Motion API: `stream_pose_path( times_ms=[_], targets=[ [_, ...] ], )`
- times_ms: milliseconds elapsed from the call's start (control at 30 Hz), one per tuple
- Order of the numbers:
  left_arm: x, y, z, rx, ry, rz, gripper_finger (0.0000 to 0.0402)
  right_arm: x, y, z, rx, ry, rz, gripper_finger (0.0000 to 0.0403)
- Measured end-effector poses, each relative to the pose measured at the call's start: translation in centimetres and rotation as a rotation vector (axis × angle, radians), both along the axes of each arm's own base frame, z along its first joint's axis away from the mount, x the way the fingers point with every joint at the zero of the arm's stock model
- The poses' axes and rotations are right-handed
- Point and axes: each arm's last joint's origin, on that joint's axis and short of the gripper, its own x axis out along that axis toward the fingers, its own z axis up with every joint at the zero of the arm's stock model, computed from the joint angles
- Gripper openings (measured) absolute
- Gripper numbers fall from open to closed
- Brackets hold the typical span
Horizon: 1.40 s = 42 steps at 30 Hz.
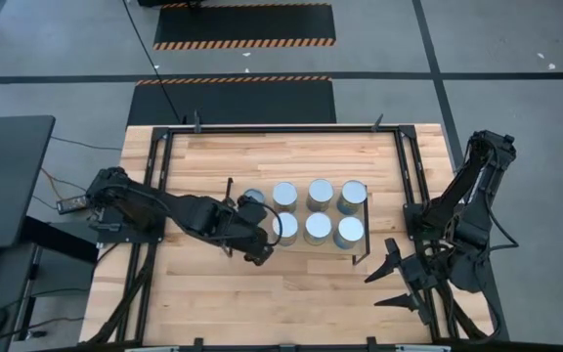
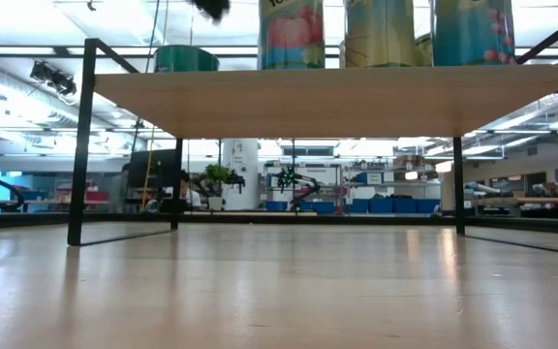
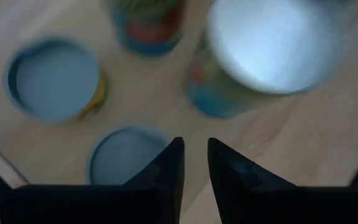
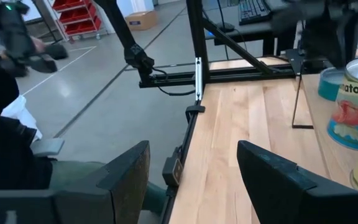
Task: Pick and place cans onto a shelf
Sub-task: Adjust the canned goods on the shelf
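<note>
— Dark fingers (image 3: 166,168) of the left pincer (image 1: 259,249) stand slightly parted above the cans (image 3: 53,79), gripping nothing.
— Overhead shows more: seven of the eight cans on the shelf (image 1: 296,242); right pincer (image 1: 397,279) open at the bench (image 1: 262,303) edge.

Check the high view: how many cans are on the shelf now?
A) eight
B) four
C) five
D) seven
A: the shelf holds eight cans, four in the far row counting the darker can beside the left arm, and four in the near row counting the short can hidden under the left gripper.
</note>
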Motion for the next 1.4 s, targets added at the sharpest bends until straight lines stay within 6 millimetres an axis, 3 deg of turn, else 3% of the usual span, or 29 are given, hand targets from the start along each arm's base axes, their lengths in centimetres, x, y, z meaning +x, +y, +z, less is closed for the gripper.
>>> stream_pose_path(
  times_ms=[167, 300, 367, 433, 567, 933, 1400],
  targets=[
    [-0.5, -2.5, 3.2, 0.159, -0.160, -0.164, 0.0078, 0.8, -0.7, -0.1, -0.046, -0.015, -0.064, 0.0249],
    [-0.8, -4.9, 4.4, 0.390, -0.305, -0.219, 0.0078, 1.9, -1.7, 0.3, -0.095, -0.047, -0.112, 0.0249],
    [-0.4, -5.1, 4.8, 0.387, -0.353, -0.224, 0.0078, 2.2, -2.3, 0.7, -0.108, -0.069, -0.127, 0.0249],
    [0.5, -4.4, 5.0, 0.348, -0.366, -0.263, 0.0078, 2.6, -2.9, 0.9, -0.136, -0.081, -0.144, 0.0249],
    [2.5, -2.3, 4.6, 0.455, -0.332, -0.311, 0.0078, 3.7, -4.5, 1.2, -0.188, -0.093, -0.211, 0.0249],
    [4.2, 2.0, 2.5, 0.409, -0.143, -0.411, 0.0078, 6.4, -7.8, 0.6, -0.259, -0.041, -0.321, 0.0249],
    [4.4, 2.3, 1.8, 0.356, -0.079, -0.574, 0.0078, 6.7, -8.2, 0.6, -0.259, -0.035, -0.340, 0.0249]
  ],
)
